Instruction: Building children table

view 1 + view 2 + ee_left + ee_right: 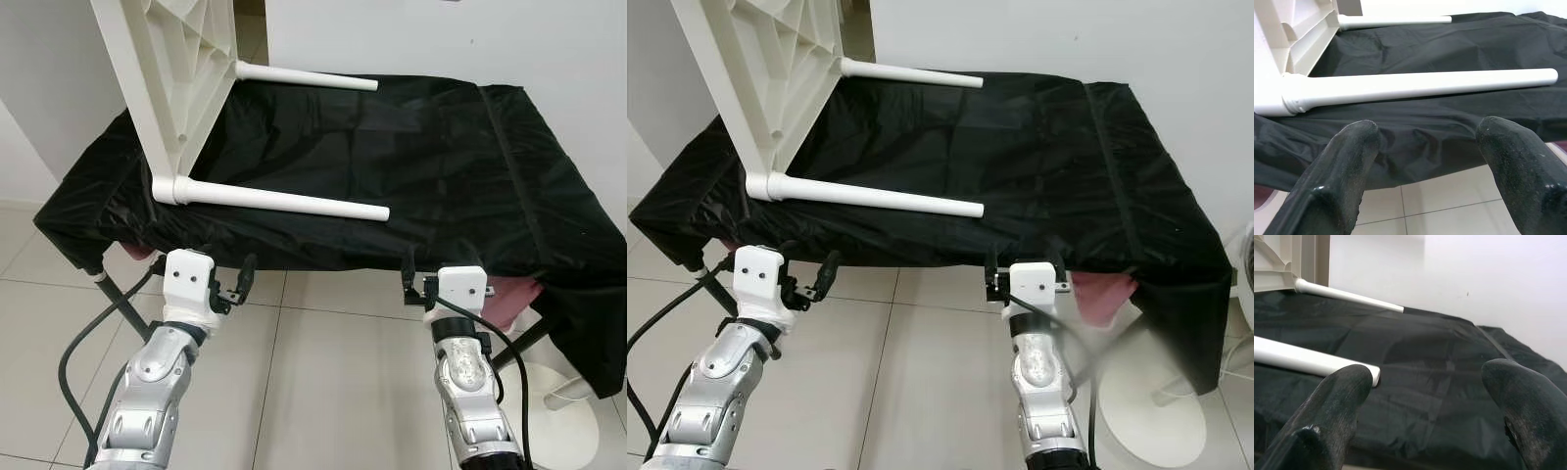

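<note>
Two white legs (289,202) stick out sideways from the white tabletop (171,73), which stands on its edge at the left of a black-covered table (470,166). The left gripper (238,282) and right gripper (409,277) hover by its front edge, fingers spread, grasping nothing.

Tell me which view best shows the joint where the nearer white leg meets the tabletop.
The left wrist view: the nearer white plastic leg fills the frame, its ribbed collar entering the white tabletop's corner. Both eye views show that joint smaller; the right wrist view shows the leg's free end.
</note>
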Robot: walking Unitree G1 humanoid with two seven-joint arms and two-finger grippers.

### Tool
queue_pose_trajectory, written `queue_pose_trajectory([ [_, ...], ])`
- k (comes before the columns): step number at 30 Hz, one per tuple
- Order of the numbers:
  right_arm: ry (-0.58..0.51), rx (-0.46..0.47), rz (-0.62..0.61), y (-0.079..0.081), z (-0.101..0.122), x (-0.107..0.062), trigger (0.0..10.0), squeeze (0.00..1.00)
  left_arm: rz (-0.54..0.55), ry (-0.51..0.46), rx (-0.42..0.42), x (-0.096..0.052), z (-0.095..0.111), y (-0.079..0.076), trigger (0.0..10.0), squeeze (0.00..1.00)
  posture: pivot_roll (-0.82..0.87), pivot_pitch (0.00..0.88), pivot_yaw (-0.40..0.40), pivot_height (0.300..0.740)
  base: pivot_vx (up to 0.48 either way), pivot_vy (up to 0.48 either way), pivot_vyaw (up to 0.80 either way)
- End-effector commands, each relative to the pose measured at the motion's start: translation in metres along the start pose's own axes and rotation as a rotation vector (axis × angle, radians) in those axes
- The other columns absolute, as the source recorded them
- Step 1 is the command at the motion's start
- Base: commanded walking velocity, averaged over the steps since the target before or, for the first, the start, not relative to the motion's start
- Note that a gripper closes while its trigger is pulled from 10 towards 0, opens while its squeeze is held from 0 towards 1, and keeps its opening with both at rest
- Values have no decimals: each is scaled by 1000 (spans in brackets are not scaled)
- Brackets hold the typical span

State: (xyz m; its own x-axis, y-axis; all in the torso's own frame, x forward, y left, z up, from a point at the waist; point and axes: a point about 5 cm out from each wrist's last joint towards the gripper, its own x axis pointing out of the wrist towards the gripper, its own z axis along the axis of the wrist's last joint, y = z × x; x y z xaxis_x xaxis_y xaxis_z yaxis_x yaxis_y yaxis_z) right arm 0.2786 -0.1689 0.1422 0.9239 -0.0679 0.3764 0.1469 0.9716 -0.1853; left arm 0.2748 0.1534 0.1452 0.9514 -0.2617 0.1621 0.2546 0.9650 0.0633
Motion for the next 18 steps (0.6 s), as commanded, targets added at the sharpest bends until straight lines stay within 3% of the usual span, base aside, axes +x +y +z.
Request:
queue_pose_trajectory([
  [1, 3, 1, 1, -2, 1, 1, 10000, 0, 28, 8, -11, -2, -4, 3, 10000, 0, -46, 56, 9, 740, 0, 0, 0],
  [13, -20, -22, 28, -4, 3, 4, 10000, 0, 45, -2, -14, 1, -2, 8, 10000, 0, -52, 47, 5, 740, 0, 0, 0],
  [18, -17, -30, 28, -7, 2, 5, 10000, 0, 58, -14, -16, 3, 0, 11, 10000, 0, -52, 45, 0, 740, 263, 0, 0],
])
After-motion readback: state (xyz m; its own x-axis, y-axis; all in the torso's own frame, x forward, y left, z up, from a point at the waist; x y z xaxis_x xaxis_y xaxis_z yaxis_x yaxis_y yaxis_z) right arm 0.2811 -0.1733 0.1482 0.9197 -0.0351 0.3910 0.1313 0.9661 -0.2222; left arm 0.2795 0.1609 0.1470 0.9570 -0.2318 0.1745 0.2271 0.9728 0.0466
